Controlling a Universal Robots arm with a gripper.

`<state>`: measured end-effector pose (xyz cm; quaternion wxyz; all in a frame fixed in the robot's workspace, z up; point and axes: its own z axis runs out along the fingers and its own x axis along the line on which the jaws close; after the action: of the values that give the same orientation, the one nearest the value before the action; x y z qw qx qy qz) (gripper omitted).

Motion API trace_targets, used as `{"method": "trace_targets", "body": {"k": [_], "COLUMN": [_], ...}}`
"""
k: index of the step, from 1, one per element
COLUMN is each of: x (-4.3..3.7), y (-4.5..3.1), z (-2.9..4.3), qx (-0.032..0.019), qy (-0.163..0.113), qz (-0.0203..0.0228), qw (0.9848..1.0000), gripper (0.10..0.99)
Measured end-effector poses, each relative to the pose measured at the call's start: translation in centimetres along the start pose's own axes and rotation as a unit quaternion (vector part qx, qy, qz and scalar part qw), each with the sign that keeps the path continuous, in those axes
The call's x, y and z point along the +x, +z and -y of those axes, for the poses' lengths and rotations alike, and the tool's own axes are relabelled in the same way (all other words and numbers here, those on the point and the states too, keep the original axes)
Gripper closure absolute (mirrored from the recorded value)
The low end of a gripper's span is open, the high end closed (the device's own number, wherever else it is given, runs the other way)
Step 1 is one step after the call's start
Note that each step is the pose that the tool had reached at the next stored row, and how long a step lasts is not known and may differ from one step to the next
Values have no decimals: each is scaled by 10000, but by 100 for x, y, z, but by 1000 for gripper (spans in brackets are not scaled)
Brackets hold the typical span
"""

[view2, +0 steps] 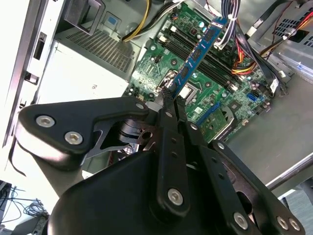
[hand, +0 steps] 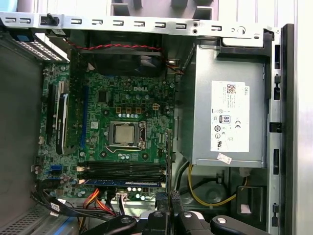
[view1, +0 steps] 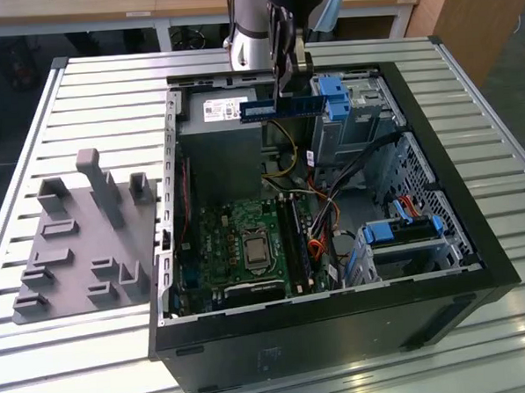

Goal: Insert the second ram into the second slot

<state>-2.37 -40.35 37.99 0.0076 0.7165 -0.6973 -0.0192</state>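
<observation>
— Status of the second ram (view1: pixel 280 107)?
— The jaws of the gripper (view1: pixel 284 94) are closed on it. It is held level in the air over the open computer case (view1: pixel 339 311), which lies on the slatted worktop (view1: pixel 98 91).
— Seated yet?
— No. In the second wrist view the stick (view2: pixel 198 51) hangs clear above the green motherboard (view2: pixel 161 63) and is in no slot.

Second ram (view1: pixel 281 107): dark blue, white label, black chips. Gripper (view2: pixel 169 95): black, silver bolts. Mobo (hand: pixel 122 98): green, black slots, silver CPU at ctr. PSU (hand: pixel 230 73): grey, white sticker. Drive latches (view1: pixel 332 94): bright blue. Case (view1: pixel 341 342): black. Fixture tray (view1: pixel 72 259): plain grey. Table (view1: pixel 107 81): silver, ribbed stripes. Cable (view2: pixel 139 24): yellow.
</observation>
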Motion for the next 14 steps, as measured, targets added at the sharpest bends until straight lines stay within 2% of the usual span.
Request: {"method": "trace_targets", "body": {"k": [3,14], "x": [35,61], "y": [0,-1], "z": [-1,-2], "qx": [0,0], "qy": [0,0], "qz": [0,0], "qw": [10000,10000], "gripper": [949,949]}}
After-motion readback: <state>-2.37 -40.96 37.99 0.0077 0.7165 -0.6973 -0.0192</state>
